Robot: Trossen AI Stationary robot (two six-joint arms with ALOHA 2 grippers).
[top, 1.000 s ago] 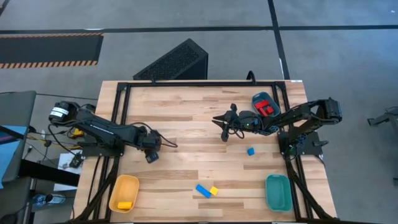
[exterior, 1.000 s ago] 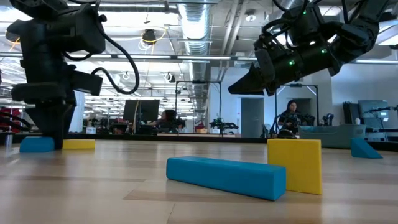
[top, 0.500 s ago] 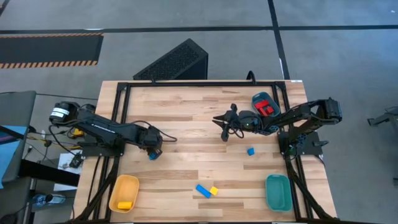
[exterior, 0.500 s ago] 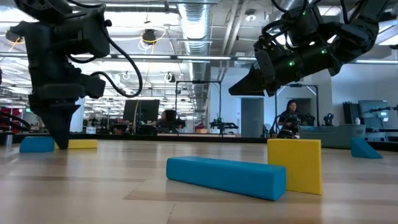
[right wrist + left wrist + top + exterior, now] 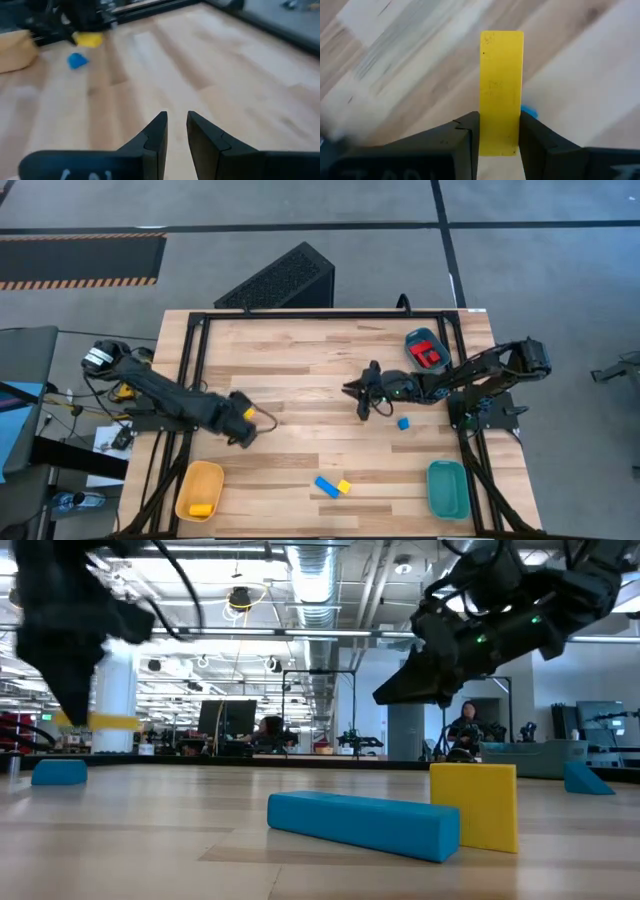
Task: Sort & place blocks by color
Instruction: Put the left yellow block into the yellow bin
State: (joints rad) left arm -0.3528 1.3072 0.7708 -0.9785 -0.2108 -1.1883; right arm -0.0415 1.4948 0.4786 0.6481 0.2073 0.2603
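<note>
The left pincer (image 5: 243, 420) is clenched on a yellow bar (image 5: 501, 92), carried clear of the surface (image 5: 300, 370). Only the bar's near end sits between the fingers (image 5: 465, 137); most of its length sticks out ahead. Judging from that short hold, a quick swing or a knock on the rim of the yellow tray (image 5: 199, 490) could twist the bar or slip it free, dropping it short of the tray. The bar is a plain, smooth yellow slab with faint scuffs, and a small blue block (image 5: 530, 113) shows just past its edge on the surface below. 1 yellow block (image 5: 201, 509) already lies in the yellow tray.

Near the front edge, a blue bar (image 5: 325, 486) touches a yellow cube (image 5: 344, 486), so picking 1 may shove the other.

Further right, the right pincer (image 5: 361, 392) hangs above mid-surface, empty, its fingers (image 5: 155, 135) nearly closed with a slim gap. A blue wedge (image 5: 403, 422) lies near it. Red blocks (image 5: 430, 356) rest in the far teal tray (image 5: 414, 340); the near teal tray (image 5: 447, 488) holds no blocks that I can see.
</note>
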